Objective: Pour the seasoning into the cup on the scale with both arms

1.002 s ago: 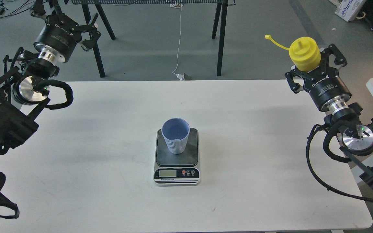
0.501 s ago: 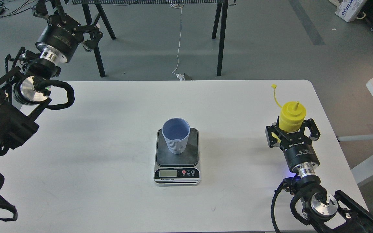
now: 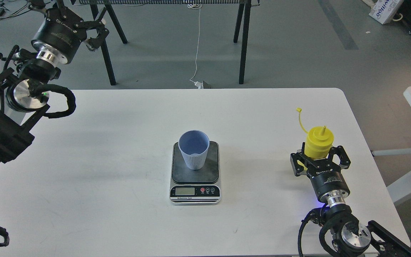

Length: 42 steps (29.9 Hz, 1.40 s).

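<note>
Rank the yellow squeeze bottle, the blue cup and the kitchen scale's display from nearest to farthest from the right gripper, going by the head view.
1. Yellow squeeze bottle: between the fingers of the right gripper, at the table's right side.
2. Kitchen scale's display: left of the gripper, at the scale's front.
3. Blue cup: on the scale's plate, about as far as the display; too close to call.

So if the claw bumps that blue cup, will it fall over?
Probably, quite easily. The cup is narrower at its base than its rim, so it looks tippy. It seems empty, so likely light. It stands on the scale's glossy plate, where it might slide first.
</note>
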{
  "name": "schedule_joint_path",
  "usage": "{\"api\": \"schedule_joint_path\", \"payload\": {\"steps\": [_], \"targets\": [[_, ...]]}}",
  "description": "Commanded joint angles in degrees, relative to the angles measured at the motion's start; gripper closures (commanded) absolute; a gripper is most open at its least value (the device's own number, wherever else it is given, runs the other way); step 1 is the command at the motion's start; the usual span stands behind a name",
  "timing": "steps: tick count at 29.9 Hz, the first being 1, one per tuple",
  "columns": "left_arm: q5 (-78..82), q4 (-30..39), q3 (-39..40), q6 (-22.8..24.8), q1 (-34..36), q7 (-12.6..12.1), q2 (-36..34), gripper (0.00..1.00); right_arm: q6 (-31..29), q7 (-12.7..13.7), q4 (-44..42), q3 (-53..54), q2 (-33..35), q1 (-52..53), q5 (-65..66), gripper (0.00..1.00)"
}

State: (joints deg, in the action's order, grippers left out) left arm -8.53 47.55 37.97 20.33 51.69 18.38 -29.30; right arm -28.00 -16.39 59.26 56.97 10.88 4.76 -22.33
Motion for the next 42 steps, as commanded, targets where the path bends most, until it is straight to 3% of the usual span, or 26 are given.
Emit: {"api": "schedule_joint_path", "payload": {"steps": [1, 6, 11, 13, 33, 38, 42], "targets": [[0.0, 0.0, 0.4, 0.0, -0.1, 0.1, -0.1, 0.0, 0.0, 1.0, -0.1, 0.0, -0.1, 0.0, 0.0, 0.37], [-0.1, 0.0, 0.6, 0.0, 0.0, 0.1, -0.2, 0.0, 0.0, 1.4, -0.1, 0.0, 0.1, -0.2, 0.1, 0.28], [-0.1, 0.0, 0.7, 0.0, 0.1, 0.1, -0.2, 0.0, 0.0, 3.6, 0.4, -0.2, 0.3, -1.7, 0.2, 0.15], [-0.1, 0.0, 0.7, 0.0, 0.1, 0.1, -0.2, 0.0, 0.0, 3.7, 1.0, -1.5, 0.7, -2.6, 0.6, 0.04], [-0.4, 1.3, 0.8, 0.0, 0.2, 0.2, -0.3, 0.0, 0.0, 2.9, 15.9, -1.3, 9.9, -22.2, 0.7, 0.02], [-0.4, 1.3, 0.8, 0.0, 0.1, 0.1, -0.3, 0.0, 0.0, 2.9, 20.4, 2.4, 16.0, -26.6, 1.0, 0.02], [-0.4, 1.3, 0.8, 0.0, 0.1, 0.1, -0.4, 0.0, 0.0, 2.8, 21.2, 6.2, 25.7, -25.7, 2.0, 0.02]]}}
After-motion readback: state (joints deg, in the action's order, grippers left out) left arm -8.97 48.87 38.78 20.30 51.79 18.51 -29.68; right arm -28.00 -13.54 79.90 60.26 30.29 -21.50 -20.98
